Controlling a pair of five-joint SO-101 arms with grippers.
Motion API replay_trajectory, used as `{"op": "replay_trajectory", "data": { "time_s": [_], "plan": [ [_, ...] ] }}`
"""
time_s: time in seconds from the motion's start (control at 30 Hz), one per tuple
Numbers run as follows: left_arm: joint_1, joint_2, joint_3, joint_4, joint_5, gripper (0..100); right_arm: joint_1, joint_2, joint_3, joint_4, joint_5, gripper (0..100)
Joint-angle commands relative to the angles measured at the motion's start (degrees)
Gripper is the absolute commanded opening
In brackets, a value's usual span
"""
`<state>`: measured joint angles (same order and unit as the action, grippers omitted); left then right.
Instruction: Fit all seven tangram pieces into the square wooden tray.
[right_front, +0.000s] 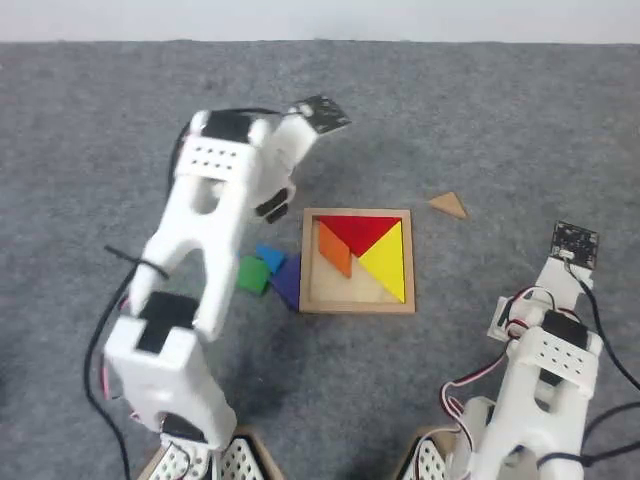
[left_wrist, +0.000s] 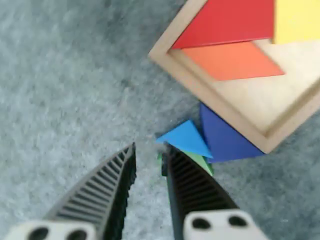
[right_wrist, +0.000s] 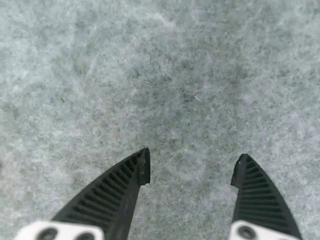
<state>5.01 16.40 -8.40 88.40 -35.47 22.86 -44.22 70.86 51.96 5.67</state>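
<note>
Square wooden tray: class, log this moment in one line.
square wooden tray: red triangle, orange parallelogram, yellow triangle inside; beside it: blue triangle, green piece, purple piece; left hand: mostly closed nearby; right hand: open over grey carpet

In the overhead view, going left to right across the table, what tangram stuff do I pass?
green piece → dark blue piece → wooden tray → tan triangle

Robotics lab: grey felt-covered table (right_front: 520, 120)

No lettering, number or sign is legible in any view. The wooden tray (right_front: 357, 306) shows plain, unmarked wood.
</note>
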Motion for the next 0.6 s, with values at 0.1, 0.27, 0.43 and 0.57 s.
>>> {"op": "replay_trajectory", "data": {
  "time_s": [0.1, 0.27, 0.43, 0.57],
  "plan": [
    [-2.3, -22.2, 34.1, -22.3, 9.7, 9, -3.7, -1.9, -2.7, -0.8, -0.3, 27.0],
    [-3.8, -29.0, 45.7, -27.3, 18.1, 9, -10.2, -1.8, -3.4, 0.3, 3.9, 27.0],
    [-13.3, -29.7, 49.5, -31.0, 24.6, 9, -24.8, 2.6, -15.8, 9.6, 3.4, 27.0],
    [-26.6, -29.7, 49.6, -33.8, 27.7, 15, -35.6, 13.5, -27.8, 10.6, 3.0, 27.0]
  ]
}}
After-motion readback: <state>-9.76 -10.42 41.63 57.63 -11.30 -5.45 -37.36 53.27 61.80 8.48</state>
